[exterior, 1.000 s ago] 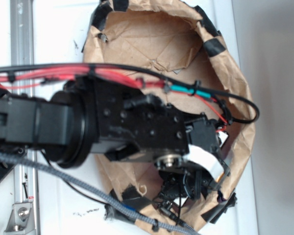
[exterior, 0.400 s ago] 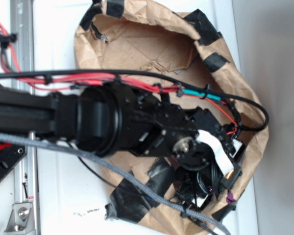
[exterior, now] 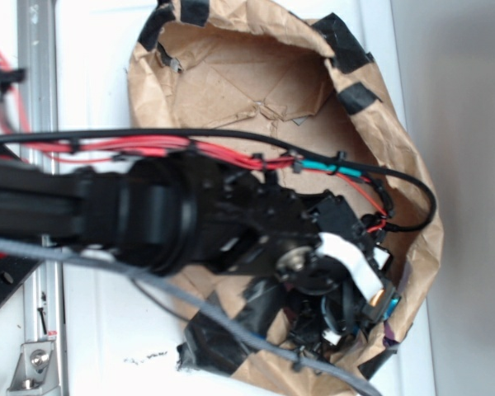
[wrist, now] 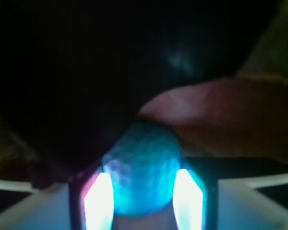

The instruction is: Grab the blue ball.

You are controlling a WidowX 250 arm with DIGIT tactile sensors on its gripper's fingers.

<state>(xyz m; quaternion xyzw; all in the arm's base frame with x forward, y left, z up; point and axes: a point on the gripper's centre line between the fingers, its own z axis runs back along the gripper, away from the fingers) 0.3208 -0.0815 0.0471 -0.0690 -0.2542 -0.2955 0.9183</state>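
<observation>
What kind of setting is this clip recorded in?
Most likely a lab robot bench: a white tabletop with a metal rail along one side, and a taped brown paper bag serving as a makeshift bin that the arm reaches into.

There is 1 blue ball (wrist: pixel 143 173), seen in the wrist view between 2 bright fingers (wrist: pixel 98 200) of 1 gripper (wrist: pixel 143 201). Behind the ball lies 1 brown rounded piece (wrist: pixel 206 108); what it is cannot be told.

In the exterior view there is 1 brown paper bag (exterior: pixel 231 74) and 1 black robot arm (exterior: pixel 148 219). At least 6 black tape patches (exterior: pixel 356 97) show on the bag: 4 along its top and right rim, 2 near its bottom edge. Over the arm run 1 black cable (exterior: pixel 190 134), 1 teal sleeve (exterior: pixel 318 166) and 1 grey braided cable (exterior: pixel 157 285); the red wires (exterior: pixel 107 147) are bundled too tightly to count. 1 metal rail (exterior: pixel 37 74) stands at the left edge.
</observation>
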